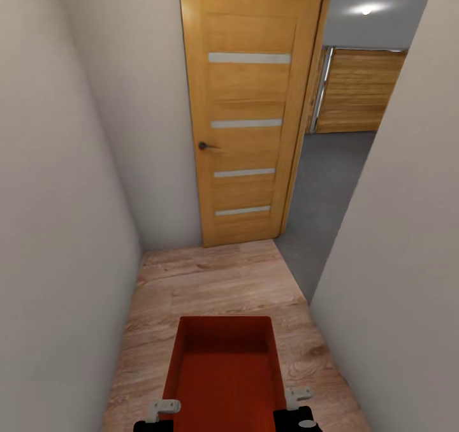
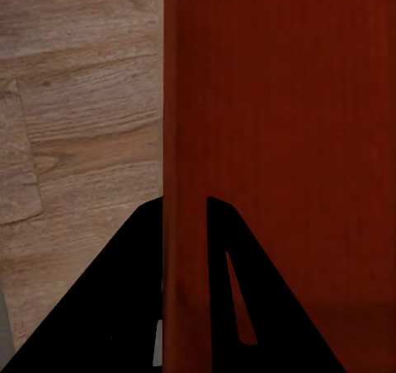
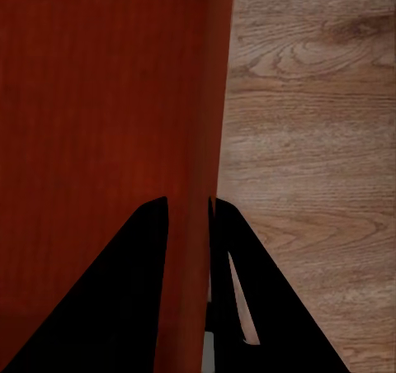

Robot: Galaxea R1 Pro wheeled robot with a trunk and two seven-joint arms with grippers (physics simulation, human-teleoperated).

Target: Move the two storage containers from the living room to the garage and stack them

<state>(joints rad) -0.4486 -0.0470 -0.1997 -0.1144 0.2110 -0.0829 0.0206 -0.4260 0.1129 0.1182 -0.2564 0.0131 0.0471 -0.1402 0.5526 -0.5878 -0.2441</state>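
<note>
I'm carrying one storage container (image 1: 224, 371) low in the frame's centre, left gripper (image 2: 186, 224) and right gripper (image 3: 190, 220) each clamped on a side wall, keeping it level toward the garage (image 1: 331, 177) at upper right.

1. The storage container (image 1: 224, 368) between the grippers looks like smooth orange-red plastic with a finely ribbed bottom
2. The wood plank floor (image 1: 210, 279) under it is pale, grained and matt
3. The door (image 1: 248, 120) ahead is honey-coloured wood with frosted strips
4. Beyond it, the garage floor (image 1: 331, 183) looks dull grey
</note>
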